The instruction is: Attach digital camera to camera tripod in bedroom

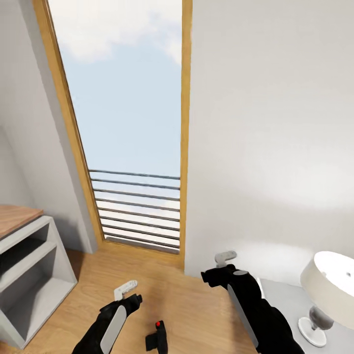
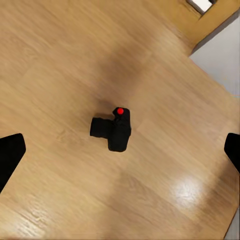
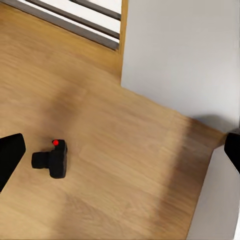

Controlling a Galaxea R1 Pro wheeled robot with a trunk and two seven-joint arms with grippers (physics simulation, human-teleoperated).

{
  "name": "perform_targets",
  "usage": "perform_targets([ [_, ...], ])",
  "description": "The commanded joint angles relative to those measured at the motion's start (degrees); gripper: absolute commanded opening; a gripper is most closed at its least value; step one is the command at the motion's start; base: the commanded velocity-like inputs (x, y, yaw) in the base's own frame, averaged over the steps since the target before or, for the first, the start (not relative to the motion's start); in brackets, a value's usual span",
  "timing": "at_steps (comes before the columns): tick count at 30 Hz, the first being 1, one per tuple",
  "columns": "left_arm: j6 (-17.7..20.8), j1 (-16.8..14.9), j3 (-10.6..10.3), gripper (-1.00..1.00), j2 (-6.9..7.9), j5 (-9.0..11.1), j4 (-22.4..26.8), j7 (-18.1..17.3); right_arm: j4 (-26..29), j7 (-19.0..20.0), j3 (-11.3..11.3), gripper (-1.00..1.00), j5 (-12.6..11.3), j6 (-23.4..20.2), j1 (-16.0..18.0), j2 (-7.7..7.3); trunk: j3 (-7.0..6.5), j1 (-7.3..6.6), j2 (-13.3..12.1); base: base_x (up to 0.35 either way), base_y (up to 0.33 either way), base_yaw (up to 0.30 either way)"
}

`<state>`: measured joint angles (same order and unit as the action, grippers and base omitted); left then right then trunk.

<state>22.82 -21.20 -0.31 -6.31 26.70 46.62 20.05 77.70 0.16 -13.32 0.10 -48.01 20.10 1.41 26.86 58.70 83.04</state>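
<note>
Digital camera [image 1: 157, 337] is seen on floor [image 1: 172, 295] at 6 o'clock; shelf unit [image 1: 29, 275] at 9, lamp [image 1: 327, 290] at 4, window [image 1: 132, 128] at 12.

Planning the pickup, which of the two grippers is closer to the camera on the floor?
The left gripper; the camera lies just beside it, farther from the right gripper.

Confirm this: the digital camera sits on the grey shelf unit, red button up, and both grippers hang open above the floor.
Wrong place. The digital camera sits on the wood floor, not the shelf unit, as the left wrist view shows. Red button up and left gripper and right gripper open: correct.
</note>
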Motion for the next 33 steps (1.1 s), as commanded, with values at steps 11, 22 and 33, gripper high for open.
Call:
perform_targets([
  [11,0.02,-0.59,-0.36,1.0,-2.93,4.24,0.33,8.39,1.99,-0.14,0.15,1.0,0.01,-0.95,0.1,-0.26,0.07,0.02,0.03,0.11,-0.122,0.163],
  [22,7.66,-0.69,-8.73,1.0,-2.83,10.19,2.58,15.35,9.9,-0.11,0.22,1.0,0.01,-8.06,-0.16,-0.7,2.04,2.44,4.45,0.008,-0.009,0.014],
  [33,7.19,-1.15,-15.34,1.0,-2.84,11.95,2.17,15.56,14.25,-0.14,0.3,1.0,-0.37,-11.99,-0.97,-0.78,4.05,4.86,8.86,0.001,-0.001,-0.047],
])
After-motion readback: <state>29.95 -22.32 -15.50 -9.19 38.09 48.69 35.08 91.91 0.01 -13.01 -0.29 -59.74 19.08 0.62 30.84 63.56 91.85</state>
